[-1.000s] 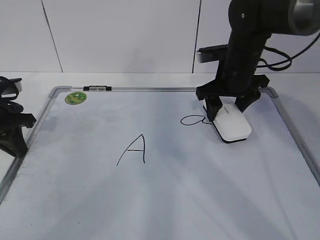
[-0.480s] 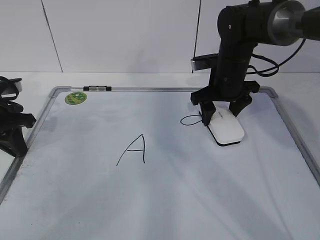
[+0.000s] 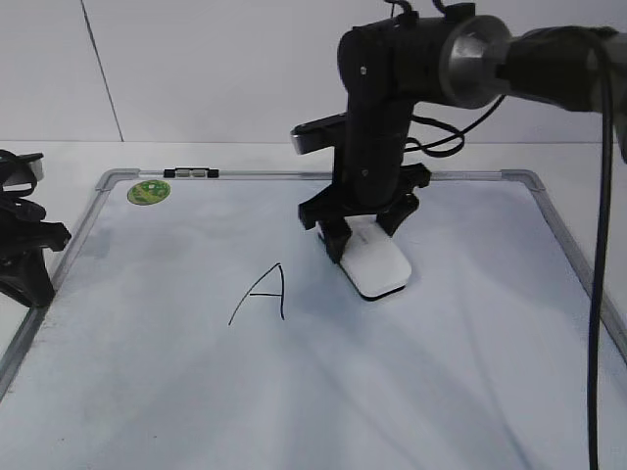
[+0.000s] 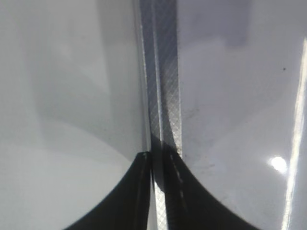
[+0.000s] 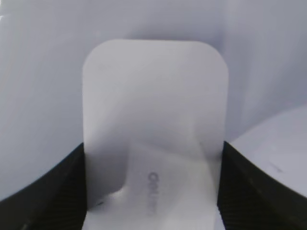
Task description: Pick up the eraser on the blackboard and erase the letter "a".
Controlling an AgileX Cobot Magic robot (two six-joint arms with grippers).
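The blackboard (image 3: 509, 323) is a large white board with a grey metal frame, lying flat. My right gripper (image 3: 364, 230) is shut on the eraser (image 3: 377, 262), a white rounded block with a dark underside, pressed flat on the board near its middle. The eraser fills the right wrist view (image 5: 153, 120) between the two black fingers (image 5: 153, 191). No lowercase letter "a" shows anywhere on the board. My left gripper (image 3: 24, 250) rests at the board's left edge; in the left wrist view its fingers (image 4: 158, 191) are shut over the frame rail (image 4: 160, 72).
A capital "A" (image 3: 263, 292) in black marker stands left of the eraser. A green round sticker (image 3: 148, 191) and a dark clip (image 3: 191, 173) sit at the board's far left corner. A white wall stands behind the table.
My right gripper slid the eraser leftwards across the board, over the spot where the lowercase "a" was. That letter showed earlier and is gone now. The left arm has not moved.
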